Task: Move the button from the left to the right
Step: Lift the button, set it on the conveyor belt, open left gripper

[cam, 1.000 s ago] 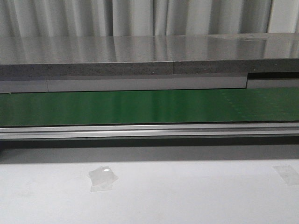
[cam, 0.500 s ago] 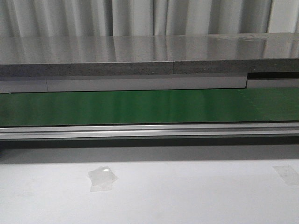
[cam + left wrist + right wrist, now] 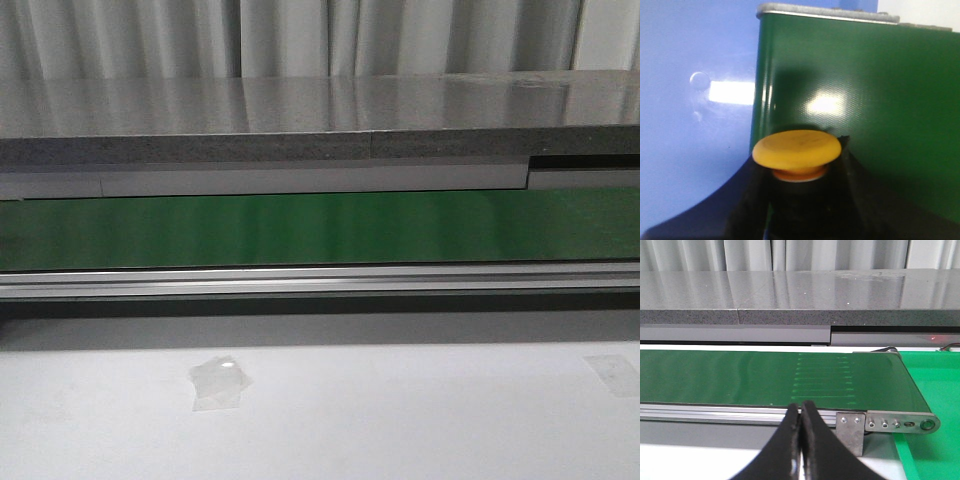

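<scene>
In the front view neither arm shows; a green conveyor belt (image 3: 320, 230) runs across the middle, behind a metal rail (image 3: 320, 281) and below a grey stone ledge (image 3: 320, 120), with the pale counter (image 3: 400, 420) in front carrying two scraps of clear tape (image 3: 220, 382). In the left wrist view the left gripper (image 3: 797, 175) is clamped on the button (image 3: 797, 149): the orange-yellow cap sits flat between the two black fingers (image 3: 852, 175), its wide top level with their tips and spreading slightly over them, while its darker orange-red underside drops into the gap between them. The button hangs over the edge of the belt (image 3: 860, 100), where the green surface meets a blue sheet (image 3: 695, 100) lying beside it; whether it touches the belt cannot be told. In the right wrist view the right gripper (image 3: 801, 410) is empty, its two dark fingers (image 3: 785, 440) pressed together tip to tip, poised near the belt's metal rail (image 3: 715, 411) close to the end roller bracket (image 3: 890, 423), with a bright green tray (image 3: 935, 390) just beyond the belt's end.
</scene>
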Robot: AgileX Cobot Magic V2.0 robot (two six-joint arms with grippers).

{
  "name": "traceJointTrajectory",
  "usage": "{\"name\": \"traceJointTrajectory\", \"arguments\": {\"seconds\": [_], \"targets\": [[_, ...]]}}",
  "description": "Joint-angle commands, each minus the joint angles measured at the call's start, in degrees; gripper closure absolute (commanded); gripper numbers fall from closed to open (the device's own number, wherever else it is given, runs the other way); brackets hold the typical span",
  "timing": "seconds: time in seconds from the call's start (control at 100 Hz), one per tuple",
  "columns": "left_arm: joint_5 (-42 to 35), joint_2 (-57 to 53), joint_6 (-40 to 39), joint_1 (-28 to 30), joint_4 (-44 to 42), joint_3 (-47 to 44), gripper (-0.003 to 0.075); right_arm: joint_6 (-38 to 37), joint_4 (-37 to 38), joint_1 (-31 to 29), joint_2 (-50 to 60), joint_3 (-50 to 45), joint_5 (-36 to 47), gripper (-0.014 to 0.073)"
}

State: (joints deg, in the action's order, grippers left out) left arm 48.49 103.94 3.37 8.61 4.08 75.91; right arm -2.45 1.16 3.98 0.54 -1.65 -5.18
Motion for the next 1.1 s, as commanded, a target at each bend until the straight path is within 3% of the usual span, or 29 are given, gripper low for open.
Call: {"name": "traceJointTrajectory", "arguments": {"seconds": [0.0, 0.14, 0.33, 0.4, 0.72, 1.09], "targets": [[-1.7, -1.9, -0.1, -0.3, 1.0, 1.6, 0.0699, 0.3, -0.1, -0.3, 1.2, 0.9, 4.6, 0.0659], [-1.4, -1.9, 1.3, -0.3, 1.7, 1.6, 0.0542, 0.3, -0.1, -0.3, 1.2, 0.9, 4.6, 0.0659], [-1.3, -2.0, 1.3, -0.3, 1.8, 1.6, 0.0212, 0.3, -0.1, -0.3, 1.2, 0.9, 4.6, 0.0659], [-1.3, -2.4, 1.3, -0.3, 1.8, 1.6, 0.0143, 0.3, -0.1, -0.3, 1.2, 0.9, 4.6, 0.0659], [-3.1, -11.8, 1.3, -0.3, 1.8, -0.2, 0.0131, 0.3, -0.1, -0.3, 1.2, 0.9, 4.6, 0.0659], [-28.7, -39.4, 1.4, -1.4, 3.7, -24.6, 0.0131, 0.3, -0.1, -0.3, 1.2, 0.9, 4.6, 0.0659]]}}
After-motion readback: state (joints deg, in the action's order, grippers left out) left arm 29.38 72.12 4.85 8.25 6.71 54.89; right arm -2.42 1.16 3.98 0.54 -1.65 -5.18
